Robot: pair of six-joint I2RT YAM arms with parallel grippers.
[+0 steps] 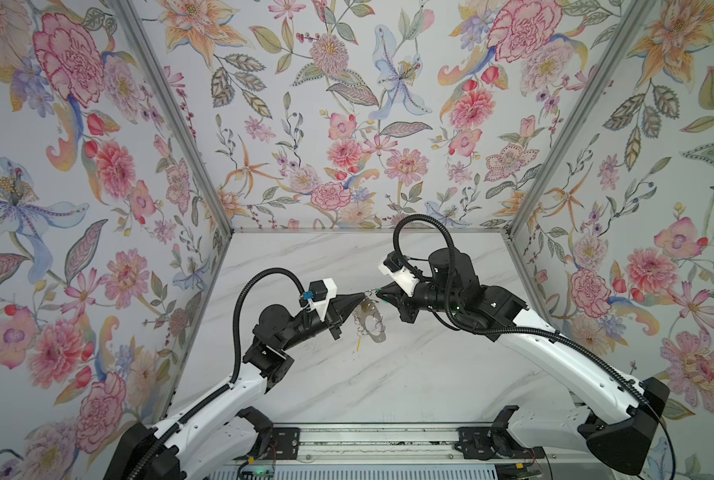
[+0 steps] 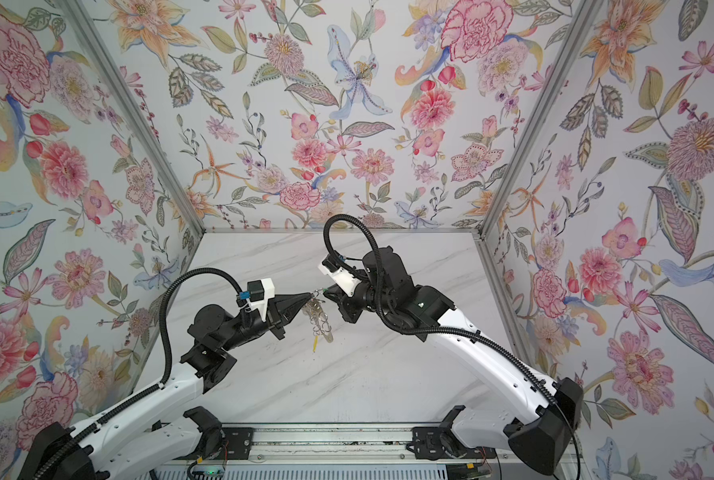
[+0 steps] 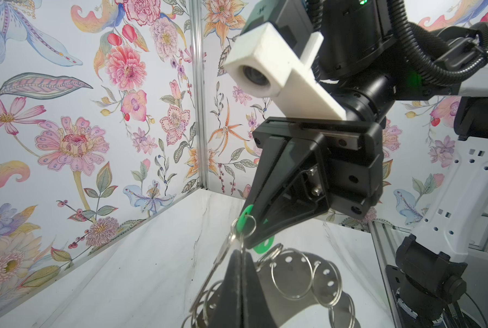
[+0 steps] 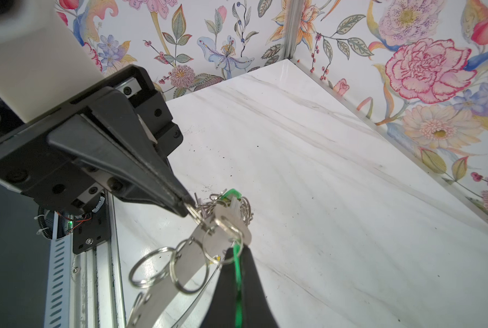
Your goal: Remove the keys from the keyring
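Mid-air above table (image 1: 388, 382), tips nearly meeting: left gripper (image 1: 362, 296) clenched on keyring (image 1: 371, 322) at its top, plate dangling just below tip. Right gripper (image 1: 380, 293) pinching green key (image 3: 244, 217) by tag, right beside left tip. Yellow key (image 1: 359, 343) hanging off keyring's low end.

Tabletop (image 1: 388, 374) is basically wide open, loads of room to pass low on any side. Only cramped bit is mid-air in the middle: left gripper (image 1: 363, 296) and right gripper (image 1: 380, 293) sit almost tip to tip, bridged by a green-tagged key (image 3: 244, 218), with the keyring (image 1: 365, 316) dangling below. Floral walls (image 1: 97, 208) box in three sides.
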